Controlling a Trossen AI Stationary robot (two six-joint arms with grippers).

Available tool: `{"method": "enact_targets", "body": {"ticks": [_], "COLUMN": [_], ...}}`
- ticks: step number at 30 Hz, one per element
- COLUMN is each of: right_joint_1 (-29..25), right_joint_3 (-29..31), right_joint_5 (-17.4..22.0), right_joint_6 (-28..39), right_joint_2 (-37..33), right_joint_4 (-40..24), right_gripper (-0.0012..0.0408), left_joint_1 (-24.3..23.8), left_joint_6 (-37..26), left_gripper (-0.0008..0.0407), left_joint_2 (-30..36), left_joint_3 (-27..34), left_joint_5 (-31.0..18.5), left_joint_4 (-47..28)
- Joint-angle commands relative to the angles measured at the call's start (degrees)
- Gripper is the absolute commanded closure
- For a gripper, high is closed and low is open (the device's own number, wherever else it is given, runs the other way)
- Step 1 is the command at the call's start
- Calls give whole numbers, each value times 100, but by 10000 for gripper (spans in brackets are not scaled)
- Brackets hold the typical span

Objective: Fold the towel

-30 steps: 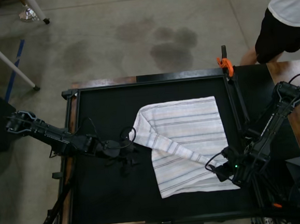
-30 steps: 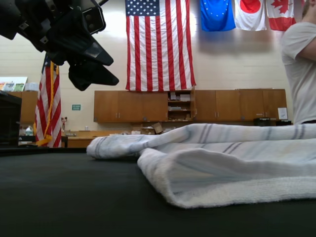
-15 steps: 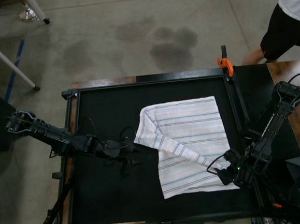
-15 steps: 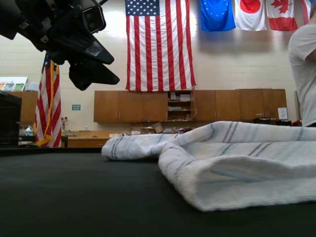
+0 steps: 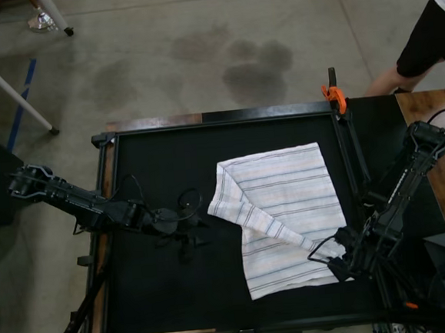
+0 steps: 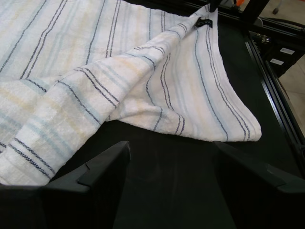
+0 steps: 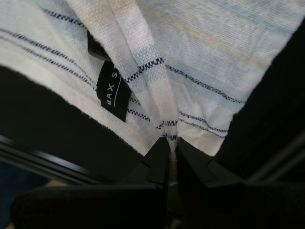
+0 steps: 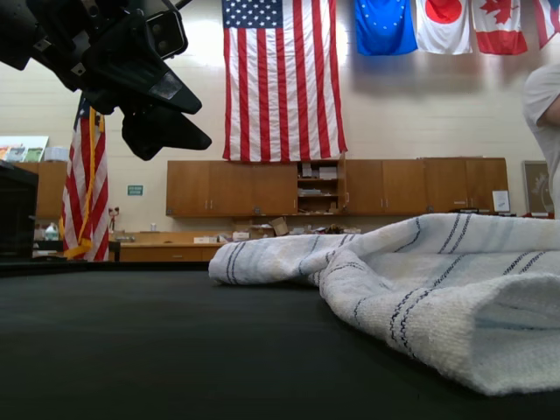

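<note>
The towel (image 5: 283, 208), white with thin dark stripes, lies on the black mat (image 5: 153, 164), one flap folded diagonally across it. My right gripper (image 5: 339, 259) is at its near right corner in the top view. In the right wrist view the right gripper (image 7: 170, 160) is shut on the towel's (image 7: 190, 43) hem beside the small dark tag (image 7: 113, 90). My left gripper (image 5: 193, 232) hovers just left of the towel, apart from it. In the left wrist view the left gripper (image 6: 171, 186) is open and empty, with the towel (image 6: 119, 71) and the tag (image 6: 205, 22) beyond.
An orange clamp (image 5: 332, 94) sits on the frame's far right corner. A person (image 5: 428, 34) stands beyond the table at the top view's upper right. A wooden surface (image 5: 435, 119) borders the right rail. Bare mat lies left of the towel (image 8: 437, 280).
The right gripper has dragged the towel toward the top view's right and near side, so the cloth slid away from the left gripper. The person has stepped further right. The left arm has not moved.
</note>
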Motion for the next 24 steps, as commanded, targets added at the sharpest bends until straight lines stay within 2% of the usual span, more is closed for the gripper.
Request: {"method": "enact_targets", "body": {"ticks": [1, 5, 11, 16, 18, 20, 24], "right_joint_1": [0, 0, -4, -35, -96, -173, -328], "right_joint_3": [-7, -7, -7, -7, -7, 15, 179], "right_joint_5": [11, 11, 11, 79, 319, 734, 2020], "right_joint_6": [61, 149, 227, 389, 385, 372, 229], "right_joint_2": [2, 2, 2, 2, 2, 2, 2], "right_joint_4": [-15, -131, -669, -1014, -966, -918, -916], "right_gripper": [391, 352, 258, 202, 194, 193, 199], "left_joint_1": [0, 0, 0, 0, 0, 17, 66], "left_joint_6": [4, 4, 2, 0, 2, 4, 4], "left_gripper": [163, 163, 163, 163, 163, 163, 163], "left_joint_2": [0, 0, 2, 20, 109, 258, 691], "left_joint_3": [0, 0, -37, -48, -50, -50, -50], "left_joint_5": [-4, -2, 63, 79, 74, 57, -435], "left_joint_4": [0, 0, -17, -369, -431, -428, -433]}}
